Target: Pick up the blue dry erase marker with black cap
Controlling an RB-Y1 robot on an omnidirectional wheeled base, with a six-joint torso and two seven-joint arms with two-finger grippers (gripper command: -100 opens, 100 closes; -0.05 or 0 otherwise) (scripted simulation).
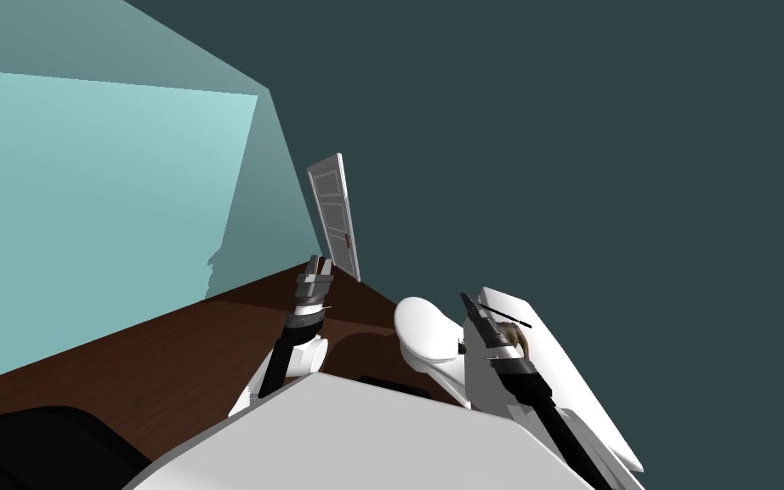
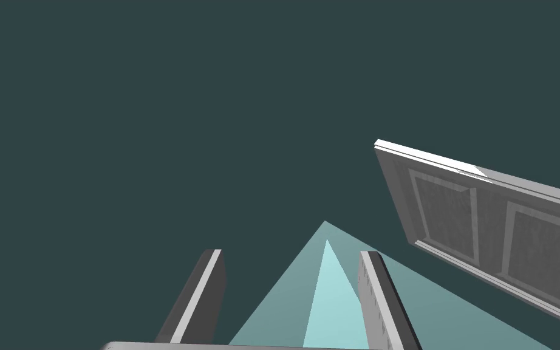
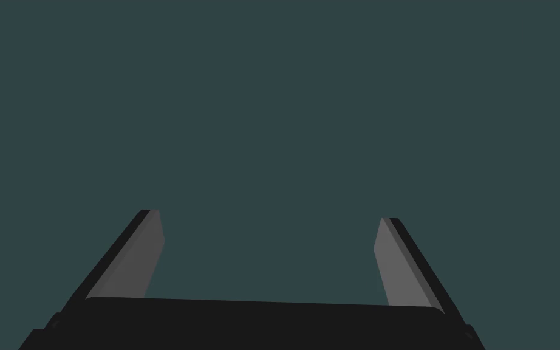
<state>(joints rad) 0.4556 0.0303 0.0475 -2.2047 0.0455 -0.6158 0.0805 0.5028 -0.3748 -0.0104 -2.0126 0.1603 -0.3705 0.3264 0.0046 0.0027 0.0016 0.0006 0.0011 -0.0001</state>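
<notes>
Head view puts you above a dark brown floor (image 1: 169,357) in a corner of teal walls (image 1: 84,187). By my reading you are at the find-and-approach step, with nothing gripped yet.

Your right gripper (image 1: 469,304) is raised beside a flat white slab (image 1: 569,374). In the right wrist view its two blades stand spread with nothing between them, facing a flat dark teal surface.

On the slab, just beside that gripper, lies a thin dark stick (image 1: 508,316). I take it to be the marker, though I cannot make out a blue body or a black cap.

Your left gripper (image 1: 317,270) hangs over the floor near a white panelled door (image 1: 335,217), blades spread and empty too.

Next, you would need to tip the right wrist down until the stick shows between the blades. Set them across its thin shaft, then close gently, since it may roll.

The white rounded oval form (image 1: 424,327) beside the slab is a toilet with its lid down. I cannot tell what is inside it.
</notes>
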